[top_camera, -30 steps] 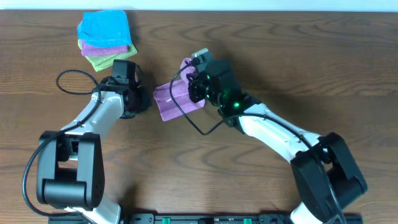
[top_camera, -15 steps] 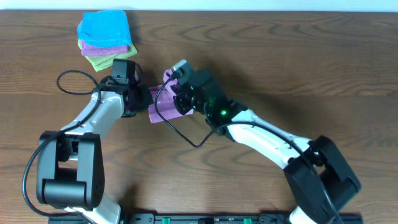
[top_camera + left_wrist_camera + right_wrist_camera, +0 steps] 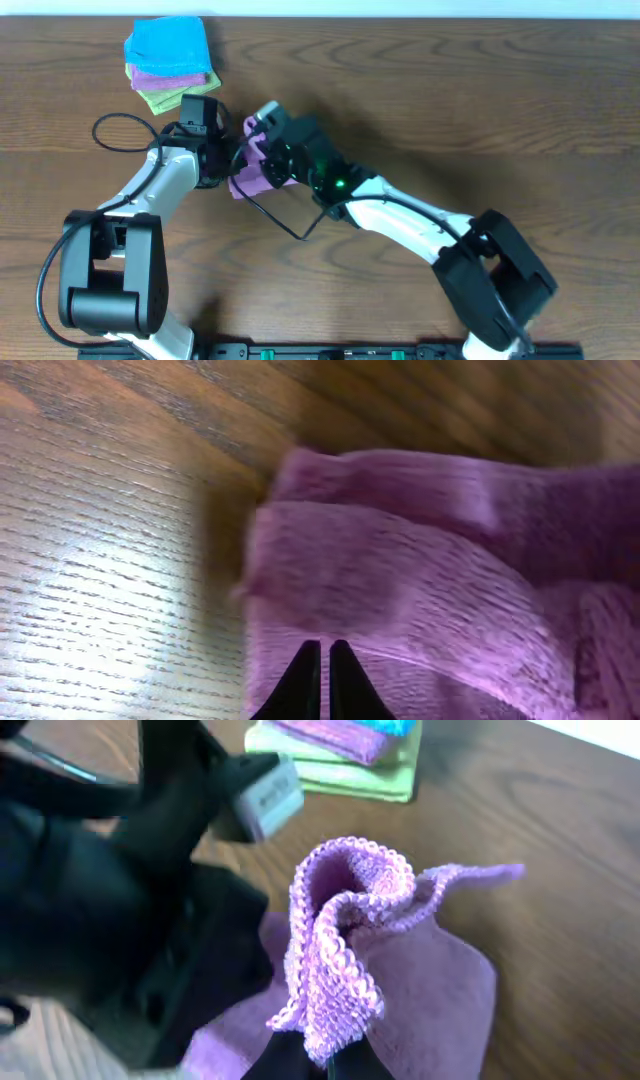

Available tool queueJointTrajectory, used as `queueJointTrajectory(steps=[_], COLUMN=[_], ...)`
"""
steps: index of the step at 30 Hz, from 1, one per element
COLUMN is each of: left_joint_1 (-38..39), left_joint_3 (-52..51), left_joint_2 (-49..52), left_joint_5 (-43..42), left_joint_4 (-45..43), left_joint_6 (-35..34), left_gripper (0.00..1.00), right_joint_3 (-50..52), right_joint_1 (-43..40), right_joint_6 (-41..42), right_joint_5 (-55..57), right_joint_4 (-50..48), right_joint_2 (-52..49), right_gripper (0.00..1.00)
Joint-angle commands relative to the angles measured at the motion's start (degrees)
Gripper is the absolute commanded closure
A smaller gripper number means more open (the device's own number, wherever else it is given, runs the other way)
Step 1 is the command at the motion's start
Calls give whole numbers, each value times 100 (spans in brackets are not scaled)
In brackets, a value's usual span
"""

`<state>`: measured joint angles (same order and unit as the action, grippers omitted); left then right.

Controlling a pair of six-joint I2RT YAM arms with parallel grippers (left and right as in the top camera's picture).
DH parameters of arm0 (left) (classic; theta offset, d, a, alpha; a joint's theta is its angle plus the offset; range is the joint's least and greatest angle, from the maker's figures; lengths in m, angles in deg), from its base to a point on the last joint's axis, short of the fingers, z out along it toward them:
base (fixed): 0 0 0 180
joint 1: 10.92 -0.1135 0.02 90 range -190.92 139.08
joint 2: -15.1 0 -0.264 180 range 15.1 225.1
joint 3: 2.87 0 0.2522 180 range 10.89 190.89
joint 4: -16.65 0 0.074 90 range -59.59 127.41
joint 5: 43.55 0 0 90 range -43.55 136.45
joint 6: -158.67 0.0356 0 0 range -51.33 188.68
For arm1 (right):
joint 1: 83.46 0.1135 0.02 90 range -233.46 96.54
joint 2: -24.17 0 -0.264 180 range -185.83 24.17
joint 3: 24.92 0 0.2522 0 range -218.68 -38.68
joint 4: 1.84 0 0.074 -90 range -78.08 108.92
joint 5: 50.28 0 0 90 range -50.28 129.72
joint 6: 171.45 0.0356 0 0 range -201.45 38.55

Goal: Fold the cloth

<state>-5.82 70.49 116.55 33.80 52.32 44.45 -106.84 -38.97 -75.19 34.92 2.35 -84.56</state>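
The mauve cloth (image 3: 243,181) lies partly folded on the wooden table between my two grippers. My right gripper (image 3: 258,152) is shut on a bunched, stitched corner of the cloth (image 3: 350,940) and holds it raised above the flat lower layer (image 3: 430,1000). Its fingertips (image 3: 328,1058) show at the bottom of the right wrist view. My left gripper (image 3: 228,160) is shut. Its tips (image 3: 320,652) rest on the cloth (image 3: 420,590) near its left edge. My left arm's black body (image 3: 120,920) stands close to the lifted corner.
A stack of folded cloths (image 3: 168,60), blue on top, then purple, then lime green, sits at the back left and shows in the right wrist view (image 3: 340,760). A black cable (image 3: 115,135) loops beside the left arm. Bare wood (image 3: 110,590) lies left of the cloth.
My right gripper has carried the lifted cloth corner leftward, over the lower layer and up to my left gripper. The left gripper has stayed in place.
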Motion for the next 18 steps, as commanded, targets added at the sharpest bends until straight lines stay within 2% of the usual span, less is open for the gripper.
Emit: queueJointTrajectory(steps=[1, 8, 18], left_joint_1=[-7, -275, -1099], left_joint_3=[-37, -28, -22], left_joint_2=[-31, -155, -999], left_joint_5=[254, 291, 424], left_joint_4=[7, 79, 662], left_joint_6=[-63, 181, 671], left_gripper=[94, 94, 94], right_joint_3=[-291, -498, -542], right_joint_1=[72, 114, 358], right_joint_6=[-76, -79, -236], right_joint_5=[74, 111, 160], right_joint_4=[68, 262, 271], right_joint_2=[-221, -411, -498], right_gripper=[99, 99, 99])
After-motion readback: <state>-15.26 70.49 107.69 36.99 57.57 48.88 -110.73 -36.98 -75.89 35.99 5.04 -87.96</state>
